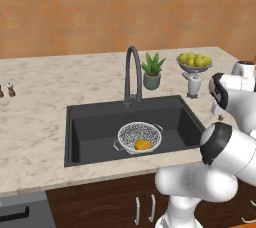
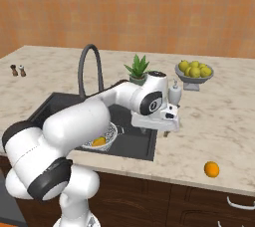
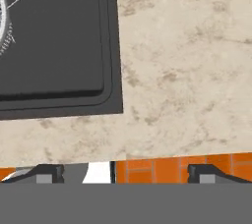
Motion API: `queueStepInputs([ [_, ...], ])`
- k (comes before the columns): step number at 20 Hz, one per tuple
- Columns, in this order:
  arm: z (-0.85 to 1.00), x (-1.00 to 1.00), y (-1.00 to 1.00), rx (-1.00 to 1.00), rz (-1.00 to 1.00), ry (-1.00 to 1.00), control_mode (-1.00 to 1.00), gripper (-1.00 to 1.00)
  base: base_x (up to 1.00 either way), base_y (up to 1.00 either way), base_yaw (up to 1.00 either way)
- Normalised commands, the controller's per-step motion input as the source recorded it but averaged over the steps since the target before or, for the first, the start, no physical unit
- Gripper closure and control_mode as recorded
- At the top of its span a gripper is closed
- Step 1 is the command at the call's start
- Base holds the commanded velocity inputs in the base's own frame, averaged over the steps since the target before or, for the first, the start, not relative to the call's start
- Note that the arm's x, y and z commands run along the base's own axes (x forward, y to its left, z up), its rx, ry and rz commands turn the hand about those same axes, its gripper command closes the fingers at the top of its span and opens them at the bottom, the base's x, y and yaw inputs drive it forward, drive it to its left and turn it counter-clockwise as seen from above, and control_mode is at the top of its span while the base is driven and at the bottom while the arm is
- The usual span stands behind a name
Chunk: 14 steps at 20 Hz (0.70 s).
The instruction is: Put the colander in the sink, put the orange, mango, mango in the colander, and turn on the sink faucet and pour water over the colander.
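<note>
Colander [image 1: 139,137] sitting on the floor of the black sink [image 1: 90,132], toward the basin's front and right of centre in the left base view, with yellow-orange mangos [image 1: 143,145] lying inside it at its near side. In the right base view, same colander [image 2: 102,140] largely hidden behind the white arm, a patch of fruit [image 2: 99,141] showing through at its near edge. Dark gooseneck faucet [image 1: 132,74] standing at the basin's back rim, at about twelve o'clock from the colander.

Orange [image 2: 211,169] resting alone on the marble counter [image 2: 219,121], near the front edge, well apart from the sink. Seen from the right base view, lying at roughly four o'clock from the gripper [image 2: 166,132], apart from it and not touched.

Gripper hovering above the counter just beside the sink's right rim, jaws spread wide and holding nothing. In the hand view, gripper [image 3: 123,173] with dark fingertips [image 3: 47,173] far apart at the bottom, bare counter [image 3: 187,61] beyond them, sink corner [image 3: 59,36] at about twelve o'clock, and a sliver of colander rim [image 3: 4,16] at the left edge.

Potted plant [image 1: 152,71], white dispenser [image 1: 193,84] and bowl of yellow-green fruit [image 1: 194,61] standing behind the sink's right end; two small shakers [image 1: 6,90] far at nine o'clock on the counter.
</note>
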Motion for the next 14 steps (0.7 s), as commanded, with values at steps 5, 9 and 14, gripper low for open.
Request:
queueStepInputs([
  [5,0.00,-0.44,-0.71,0.01,-0.38,0.00,-1.00,-1.00,0.00,0.00,0.00],
  [9,0.01,-0.44,-0.67,0.00,-0.41,0.00,-1.00,-1.00,0.00,0.00,0.00],
  [14,-0.01,-0.22,-0.68,0.00,-0.35,0.00,-1.00,-1.00,0.00,0.00,0.00],
])
